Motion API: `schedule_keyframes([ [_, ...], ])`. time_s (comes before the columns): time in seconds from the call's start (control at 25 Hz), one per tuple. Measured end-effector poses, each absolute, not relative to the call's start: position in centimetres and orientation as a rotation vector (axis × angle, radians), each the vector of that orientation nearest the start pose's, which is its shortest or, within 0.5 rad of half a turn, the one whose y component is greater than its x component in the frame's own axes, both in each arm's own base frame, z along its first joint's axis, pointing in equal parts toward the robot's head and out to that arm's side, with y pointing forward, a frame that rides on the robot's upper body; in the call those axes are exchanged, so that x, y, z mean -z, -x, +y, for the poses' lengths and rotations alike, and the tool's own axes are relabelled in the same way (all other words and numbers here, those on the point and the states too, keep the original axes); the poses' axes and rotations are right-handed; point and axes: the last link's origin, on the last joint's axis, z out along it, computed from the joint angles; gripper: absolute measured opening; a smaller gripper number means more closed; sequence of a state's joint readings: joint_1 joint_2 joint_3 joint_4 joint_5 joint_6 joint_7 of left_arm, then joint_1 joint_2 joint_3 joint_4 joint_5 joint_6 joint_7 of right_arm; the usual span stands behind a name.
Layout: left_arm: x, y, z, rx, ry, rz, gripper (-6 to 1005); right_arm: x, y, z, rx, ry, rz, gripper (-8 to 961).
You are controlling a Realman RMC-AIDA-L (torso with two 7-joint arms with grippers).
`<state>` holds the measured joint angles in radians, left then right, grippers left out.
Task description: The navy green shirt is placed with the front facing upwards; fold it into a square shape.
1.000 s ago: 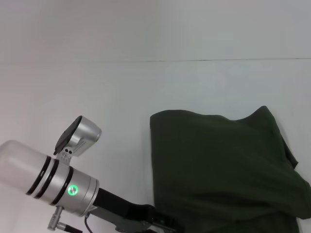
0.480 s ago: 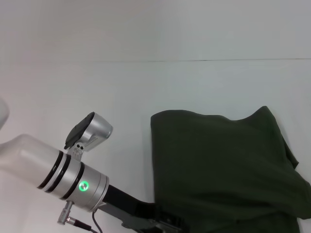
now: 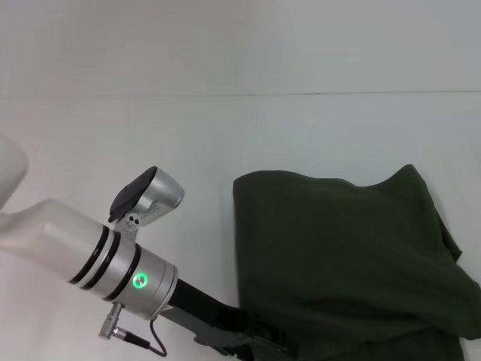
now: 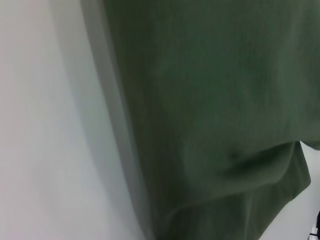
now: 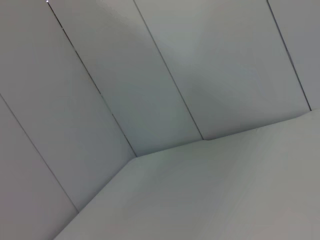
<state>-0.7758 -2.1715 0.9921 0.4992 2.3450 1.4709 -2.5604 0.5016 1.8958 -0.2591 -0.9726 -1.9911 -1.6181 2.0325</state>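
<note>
One soft, limp navy green shirt; I'd pinch its near-left corner. My jaws' state: cannot tell.

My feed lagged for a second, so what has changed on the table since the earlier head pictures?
The left arm has slid forward and inward toward the shirt, its green light moving right and up in the head view. Its gripper sits at the shirt's near left corner, at the picture's bottom edge, where a grasp can't be judged. The shirt has kept its folded shape and place. The right arm is out of view.
</note>
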Motion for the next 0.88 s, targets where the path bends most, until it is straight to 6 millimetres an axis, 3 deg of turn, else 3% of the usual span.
schedule_keyframes([
  [0.2, 10.65, 21.27, 31.36, -0.108, 2.581, -2.063, 938, -19.83, -29.74, 34.73, -0.894, 2.063, 1.080, 833],
  [0.44, 11.02, 21.11, 31.70, -0.136, 2.580, -2.031, 735, -19.87, -29.75, 34.73, -0.893, 2.063, 1.079, 834],
  [0.88, 11.25, 21.04, 32.02, -0.142, 2.590, -1.978, 566, -19.97, -29.81, 34.68, -0.891, 2.061, 1.079, 833],
])
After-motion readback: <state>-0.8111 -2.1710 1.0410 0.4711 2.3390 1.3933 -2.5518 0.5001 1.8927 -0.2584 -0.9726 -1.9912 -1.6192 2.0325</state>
